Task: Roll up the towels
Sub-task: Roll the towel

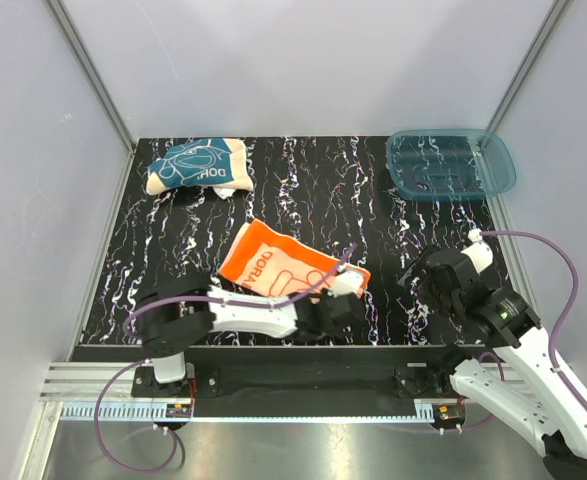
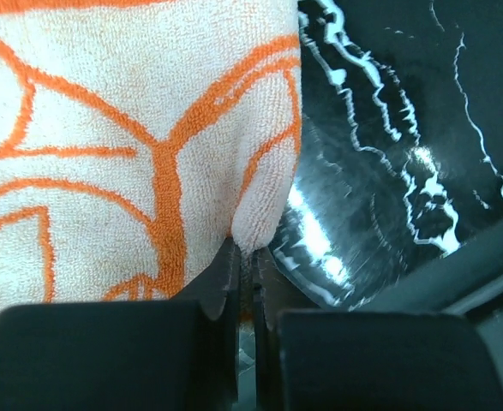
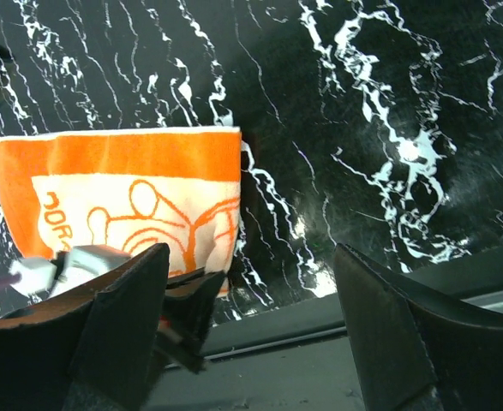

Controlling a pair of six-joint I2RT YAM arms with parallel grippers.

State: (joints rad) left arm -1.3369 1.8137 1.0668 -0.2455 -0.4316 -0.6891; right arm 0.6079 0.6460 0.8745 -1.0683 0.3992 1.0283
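Observation:
The orange towel [image 1: 278, 262] lies flat near the front middle of the black marbled table, cream printed side up. My left gripper [image 1: 341, 296] is shut on this towel's near right corner. In the left wrist view the jaws [image 2: 249, 261] pinch a small fold of the orange towel [image 2: 105, 154] edge. The right gripper [image 1: 418, 275] hovers open to the right of the towel, holding nothing. Its wide jaws [image 3: 251, 257] frame bare tabletop beside the orange towel [image 3: 122, 184]. The teal towel [image 1: 198, 165] lies crumpled at the back left.
A translucent blue plastic tray [image 1: 451, 163] stands at the back right corner. Grey walls close in the left, back and right sides. The table's front edge and a metal rail [image 1: 273, 400] run just on the near side of the left gripper.

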